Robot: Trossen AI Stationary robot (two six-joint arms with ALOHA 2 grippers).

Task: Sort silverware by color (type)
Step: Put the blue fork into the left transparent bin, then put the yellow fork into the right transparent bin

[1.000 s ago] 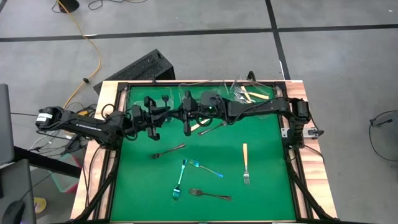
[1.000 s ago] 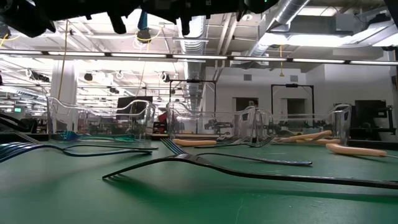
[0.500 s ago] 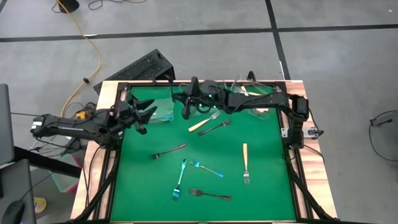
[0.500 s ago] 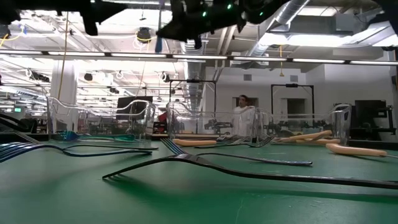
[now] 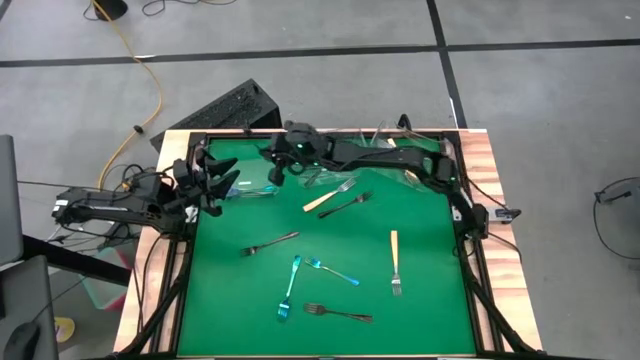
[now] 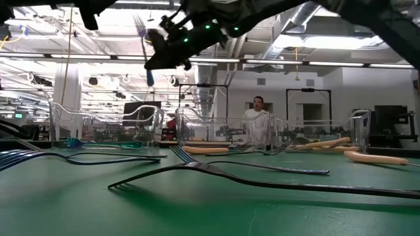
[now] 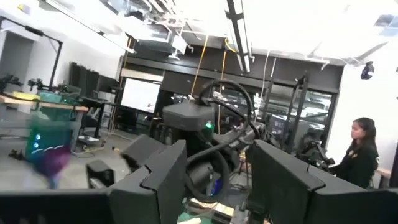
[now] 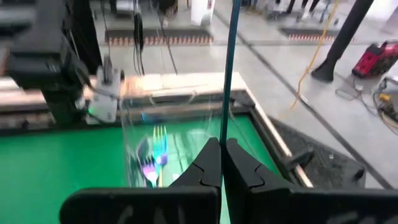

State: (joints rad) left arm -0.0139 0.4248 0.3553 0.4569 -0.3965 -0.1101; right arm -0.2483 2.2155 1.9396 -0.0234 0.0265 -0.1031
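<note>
Overhead, the right hand [image 8: 222, 163] pinches a slim iridescent blue-teal fork [image 8: 232, 68]; the left hand [image 7: 214, 180] stands released.

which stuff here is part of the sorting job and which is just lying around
Job: blue forks, dark forks, cream forks, one held fork in the right gripper, clear tubs.

Lying about: yellow cable, black box on the floor.

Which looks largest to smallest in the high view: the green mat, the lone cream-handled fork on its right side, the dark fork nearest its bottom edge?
1. Green mat, clearly largest.
2. Cream-handled fork and dark fork: alike in length, so unranked.
</note>
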